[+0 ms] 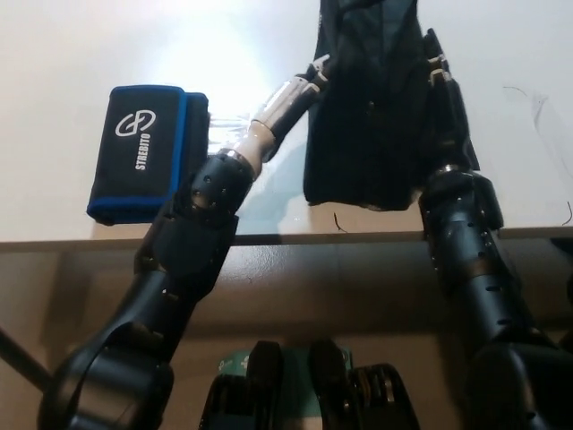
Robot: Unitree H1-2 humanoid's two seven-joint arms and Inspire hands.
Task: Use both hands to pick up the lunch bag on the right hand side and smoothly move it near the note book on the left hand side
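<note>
Head view, looking steeply down: a black lunch bag (367,107) sits toward the upper middle of a pale bench (72,54), its lower edge near the bench's front edge. It is pressed between both hands, which suits a soft bag that one hand could not carry level. The white left hand (315,72) meets the bag's left side and the black right hand (440,85) lies flat against its right side; their fingers are partly hidden, so I cannot tell how the fingers are set. Whether the bag is lifted clear of the bench is unclear. Left of the bag, just beside the left forearm, lies the black note book (148,152) with blue edging, printed with a white round logo and the word "STREBITO".
</note>
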